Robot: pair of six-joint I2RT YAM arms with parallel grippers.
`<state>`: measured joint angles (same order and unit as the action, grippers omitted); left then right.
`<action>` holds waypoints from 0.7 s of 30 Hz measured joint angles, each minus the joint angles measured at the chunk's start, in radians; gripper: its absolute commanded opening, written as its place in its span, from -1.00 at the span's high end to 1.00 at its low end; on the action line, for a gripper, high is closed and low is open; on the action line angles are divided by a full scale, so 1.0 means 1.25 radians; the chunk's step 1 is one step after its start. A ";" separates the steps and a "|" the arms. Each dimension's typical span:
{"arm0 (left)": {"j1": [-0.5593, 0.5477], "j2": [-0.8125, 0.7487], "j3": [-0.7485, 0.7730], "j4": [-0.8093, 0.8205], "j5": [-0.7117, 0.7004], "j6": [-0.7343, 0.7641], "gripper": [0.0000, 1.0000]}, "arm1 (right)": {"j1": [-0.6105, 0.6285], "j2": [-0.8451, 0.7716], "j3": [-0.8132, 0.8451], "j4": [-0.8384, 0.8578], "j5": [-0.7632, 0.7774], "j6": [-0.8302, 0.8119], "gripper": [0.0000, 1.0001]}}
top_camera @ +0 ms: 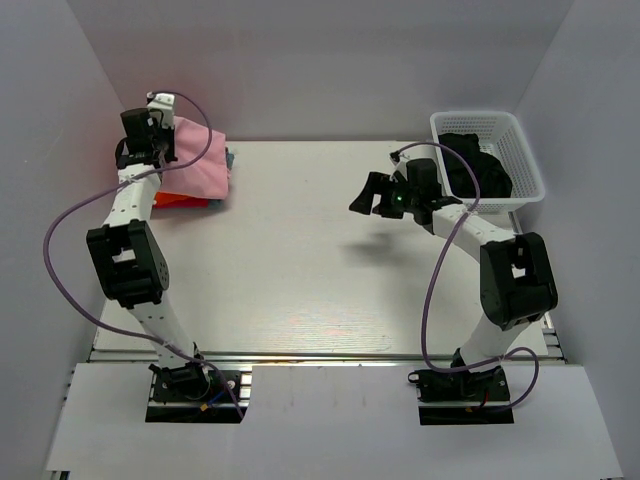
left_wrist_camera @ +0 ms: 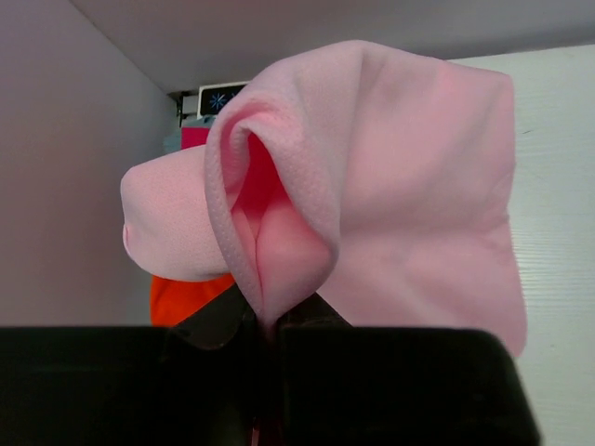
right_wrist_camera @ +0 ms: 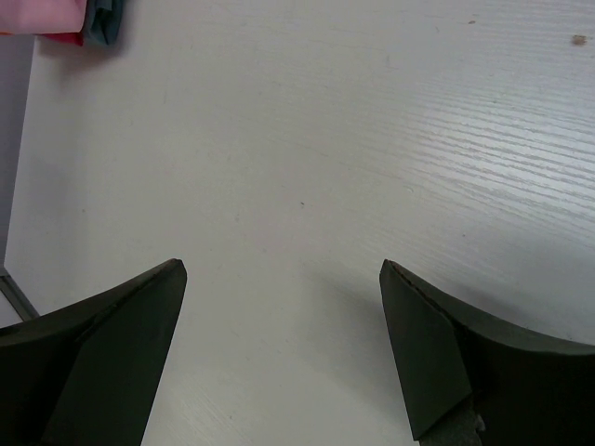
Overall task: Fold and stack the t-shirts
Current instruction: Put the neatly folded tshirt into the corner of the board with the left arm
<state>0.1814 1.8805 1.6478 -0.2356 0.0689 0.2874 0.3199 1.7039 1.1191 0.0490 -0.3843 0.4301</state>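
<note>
**Pink shirt held at the stack, black one waiting in the basket**

Nearest, the pale wood-grain table (top_camera: 300, 270) lies between the two arms. Over its middle right hovers the right gripper (right_wrist_camera: 284, 279). Its dark fingers are spread wide with nothing between them, and it sits left of the white plastic mesh basket (top_camera: 528, 170) and a little nearer.

In the far left corner, the left gripper (left_wrist_camera: 270, 321) is pinched tight on a fold of the light pink soft cloth t-shirt (left_wrist_camera: 418, 186). The shirt bulges up from the jaws in a loose loop above the pile. Beneath it show a bright orange cloth t-shirt (left_wrist_camera: 181, 297) and, at the pile's right edge, a sliver of grey-blue cloth t-shirt (right_wrist_camera: 104, 23). In the far right corner, the basket holds a crumpled black cloth t-shirt (top_camera: 478, 168).

The step in hand looks like setting the pink shirt on the stack, with the black one yet to be folded. Next, the left arm should probably lay the loop flat and square before letting go, or the fold may spring open. The right arm could then reach into the basket.
</note>
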 measured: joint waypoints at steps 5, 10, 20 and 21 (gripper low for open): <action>0.055 0.103 0.065 -0.005 0.036 -0.002 1.00 | 0.000 0.011 0.009 -0.002 -0.012 -0.007 -0.81; 0.095 0.192 0.136 -0.015 0.065 -0.013 1.00 | -0.002 0.017 0.020 -0.002 -0.013 -0.016 -0.81; 0.126 0.259 0.187 -0.014 0.084 -0.018 1.00 | -0.002 0.070 0.065 -0.012 -0.027 -0.019 -0.81; 0.127 0.262 0.188 -0.014 0.084 -0.018 1.00 | -0.001 0.071 0.067 -0.017 -0.029 -0.019 -0.81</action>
<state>0.3401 2.2086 1.8828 -0.2527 0.1741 0.2653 0.3183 1.7927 1.2026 0.0277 -0.4210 0.4065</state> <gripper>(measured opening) 0.179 0.904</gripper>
